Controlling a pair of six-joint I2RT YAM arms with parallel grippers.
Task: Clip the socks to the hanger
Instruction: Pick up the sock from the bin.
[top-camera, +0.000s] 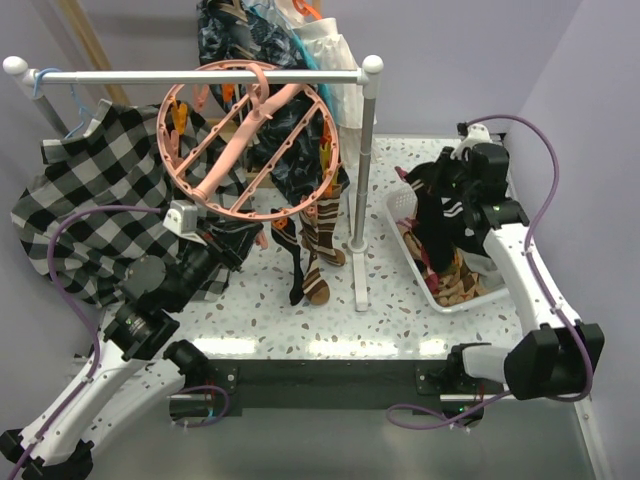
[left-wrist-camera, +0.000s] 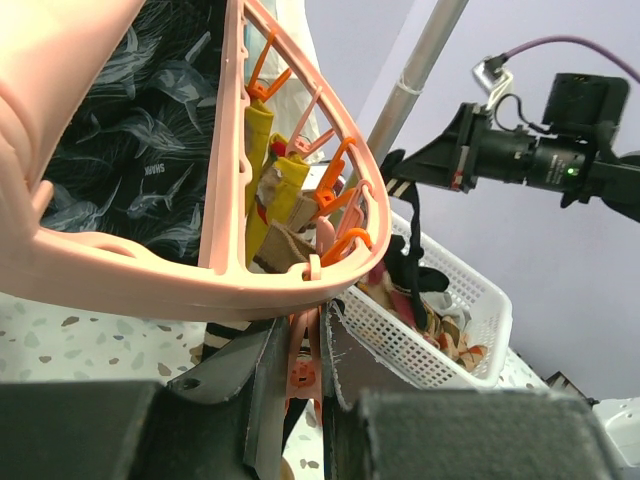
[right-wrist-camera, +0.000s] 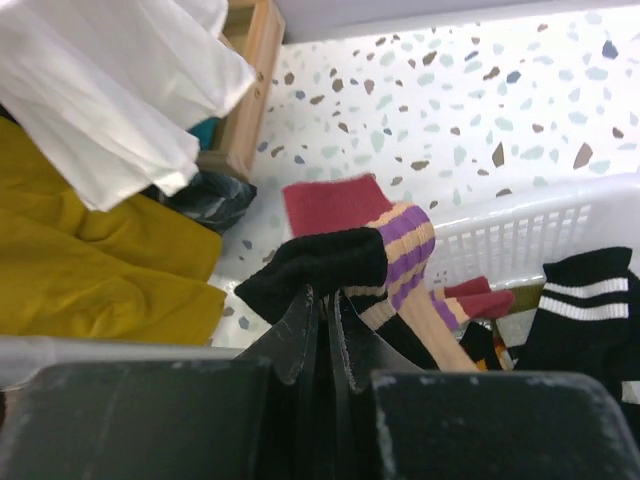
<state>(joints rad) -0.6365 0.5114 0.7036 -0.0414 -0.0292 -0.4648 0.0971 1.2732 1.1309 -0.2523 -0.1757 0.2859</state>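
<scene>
Far left: a checkered shirt (top-camera: 95, 200) hangs from the white rail (top-camera: 200, 75), clear of the work.

Left gripper (left-wrist-camera: 303, 345): jaws clamped on one clip (left-wrist-camera: 302, 375) below the rim of the hanger (top-camera: 245, 135). In my judgement this grip steadies the ring and readies that clip for a sock. The hanger hooks over the rail, its ring tilted. Two striped socks (top-camera: 318, 250) hang from it above the tabletop (top-camera: 400, 310).

Right gripper (right-wrist-camera: 322, 300): jaws together on the cuff of a black sock (right-wrist-camera: 320, 262), held above the white basket (top-camera: 400, 210), where more socks lie. The cuff hold probably leaves an edge free for the clip. The sock is well apart from the hanger.

Surface: pale speckled terrazzo. Walls: lilac.
</scene>
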